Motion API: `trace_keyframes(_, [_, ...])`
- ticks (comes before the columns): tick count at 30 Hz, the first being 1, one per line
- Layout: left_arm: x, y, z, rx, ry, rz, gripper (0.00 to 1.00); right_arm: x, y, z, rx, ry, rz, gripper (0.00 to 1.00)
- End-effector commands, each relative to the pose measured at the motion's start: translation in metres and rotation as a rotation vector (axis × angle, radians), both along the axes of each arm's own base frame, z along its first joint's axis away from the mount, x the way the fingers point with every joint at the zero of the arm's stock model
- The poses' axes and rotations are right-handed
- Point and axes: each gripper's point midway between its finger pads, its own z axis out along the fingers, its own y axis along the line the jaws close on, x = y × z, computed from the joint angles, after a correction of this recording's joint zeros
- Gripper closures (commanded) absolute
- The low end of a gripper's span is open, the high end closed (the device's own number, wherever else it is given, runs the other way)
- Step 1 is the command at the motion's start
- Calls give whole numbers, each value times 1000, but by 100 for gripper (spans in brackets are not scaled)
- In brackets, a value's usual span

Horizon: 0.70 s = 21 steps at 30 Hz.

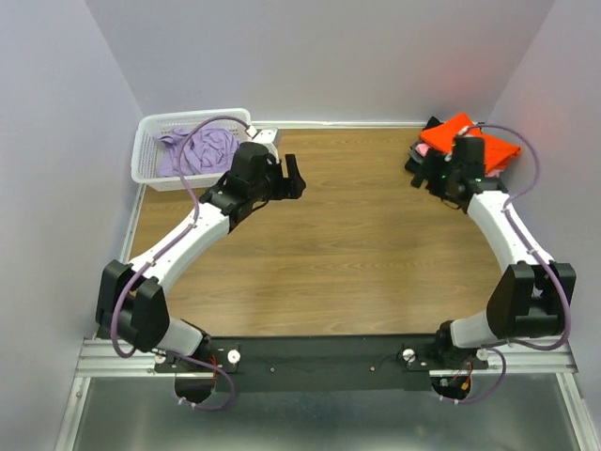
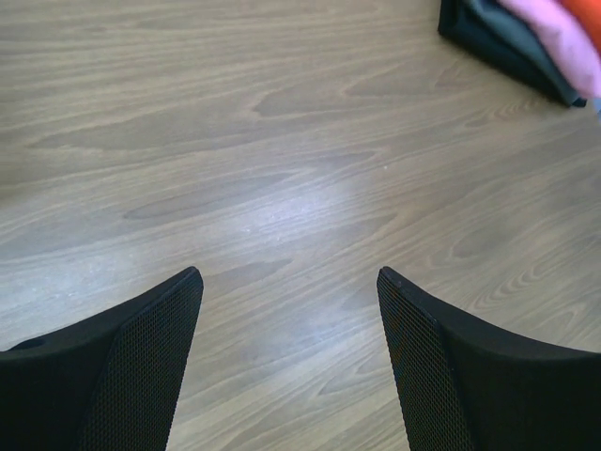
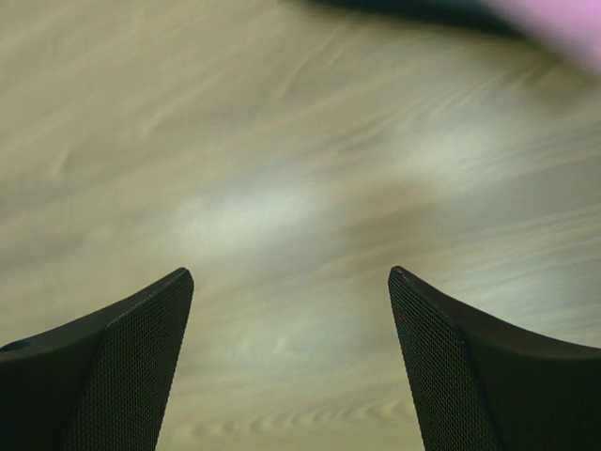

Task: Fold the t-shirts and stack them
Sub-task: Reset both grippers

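A folded stack of t-shirts lies at the back right: a bright orange shirt [image 1: 462, 137] on top, a black one [image 1: 419, 158] under it. The left wrist view shows the stack's black [image 2: 488, 42] and pink [image 2: 563, 33] layers at the top right. A crumpled lavender shirt [image 1: 205, 150] lies in the white basket [image 1: 148, 155] at the back left. My left gripper [image 1: 293, 177] [image 2: 289, 274] is open and empty over bare wood, right of the basket. My right gripper [image 1: 434, 180] [image 3: 289, 272] is open and empty at the stack's near left edge; its blurred view shows pink [image 3: 563, 23] and black [image 3: 423, 11] cloth at the top.
The wooden table [image 1: 357, 244] is walled by pale panels on the left, back and right. The basket stands against the back left corner and the stack against the back right. A black rail [image 1: 310, 362] carries both arm bases at the near edge.
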Motion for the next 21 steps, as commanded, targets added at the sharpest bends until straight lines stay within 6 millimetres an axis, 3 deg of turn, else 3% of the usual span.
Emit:
trace_keyframes(1, [0,18,20,-13,-86,113,17,-23,45,-7,26,-4,77,9])
trace_keyframes(5, [-12,36,30,-22,-128,173,17,-49,83,-25,20,31,141,9])
trace_keyframes(13, [-19,51,41,-28,-174,224,17,-52,82,-20,-13,12,140,9])
trace_keyframes(21, [-20,55,39,6,-180,224,17,-56,83,-23,-9,16,136,9])
